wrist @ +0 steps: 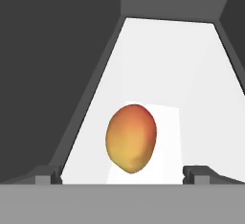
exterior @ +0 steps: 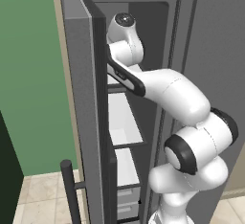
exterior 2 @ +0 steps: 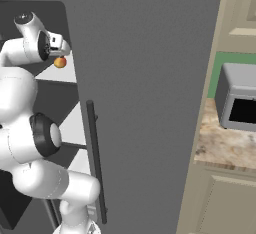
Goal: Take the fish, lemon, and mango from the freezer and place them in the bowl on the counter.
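Note:
The mango [wrist: 131, 139], orange with a reddish blush, lies on a white shelf [wrist: 167, 74] high in the freezer [exterior: 122, 117]. My gripper [wrist: 122, 176] is open, its two dark fingertips [wrist: 48, 176] standing wide to either side of the fruit and just short of it. From the right base the mango [exterior 2: 60, 62] shows right below my hand, which reaches into the open compartment. The freezer door [exterior: 83, 98] is swung open to the left. The fish, the lemon and the bowl are out of view. A strip of the counter [exterior 2: 225, 145] shows at the right.
The wider fridge door [exterior 2: 150, 103] is closed, with its dark bar handle [exterior 2: 95, 163] beside my arm. A grey microwave [exterior 2: 240, 100] stands on the counter. Lower white shelves and grey drawers [exterior: 128, 201] sit under my arm. Dark freezer walls close in on the shelf.

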Controlling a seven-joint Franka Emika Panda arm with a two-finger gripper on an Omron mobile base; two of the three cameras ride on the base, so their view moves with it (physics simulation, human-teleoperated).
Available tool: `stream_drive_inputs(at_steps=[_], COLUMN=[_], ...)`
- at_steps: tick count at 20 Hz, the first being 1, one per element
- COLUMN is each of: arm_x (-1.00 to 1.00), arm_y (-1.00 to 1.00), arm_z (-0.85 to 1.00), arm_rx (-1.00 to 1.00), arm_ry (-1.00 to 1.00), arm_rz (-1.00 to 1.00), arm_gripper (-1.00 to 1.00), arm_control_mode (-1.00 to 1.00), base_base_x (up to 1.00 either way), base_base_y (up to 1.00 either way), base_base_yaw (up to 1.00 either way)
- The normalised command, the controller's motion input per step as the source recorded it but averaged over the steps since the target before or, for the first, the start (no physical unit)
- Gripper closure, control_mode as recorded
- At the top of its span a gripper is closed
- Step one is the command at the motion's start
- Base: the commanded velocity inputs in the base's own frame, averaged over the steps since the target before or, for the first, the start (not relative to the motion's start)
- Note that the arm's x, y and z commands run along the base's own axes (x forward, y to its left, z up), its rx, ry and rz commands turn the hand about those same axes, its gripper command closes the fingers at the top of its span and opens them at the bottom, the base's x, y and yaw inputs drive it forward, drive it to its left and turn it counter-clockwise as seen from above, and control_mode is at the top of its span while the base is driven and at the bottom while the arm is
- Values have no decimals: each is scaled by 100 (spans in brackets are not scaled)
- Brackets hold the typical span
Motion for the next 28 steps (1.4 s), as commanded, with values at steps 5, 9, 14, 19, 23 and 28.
stream_drive_inputs(at_steps=[5, 9, 14, 19, 23, 28], arm_x=[49, 15, 1, 0, 1, 6], arm_y=[1, 1, 0, 1, 0, 0], arm_z=[-22, -18, -17, -11, -8, -11], arm_rx=[0, 0, -2, -2, -3, -3], arm_ry=[0, 0, 1, 2, 0, 0], arm_rz=[0, 0, 0, 0, 0, 0], arm_gripper=[-100, -100, -100, -100, -100, -100], arm_control_mode=[-100, -100, -100, -100, -100, -100], base_base_x=[0, 0, 0, 0, 0, 0], base_base_y=[0, 0, 0, 0, 0, 0], base_base_yaw=[0, 0, 0, 0, 0, 0])
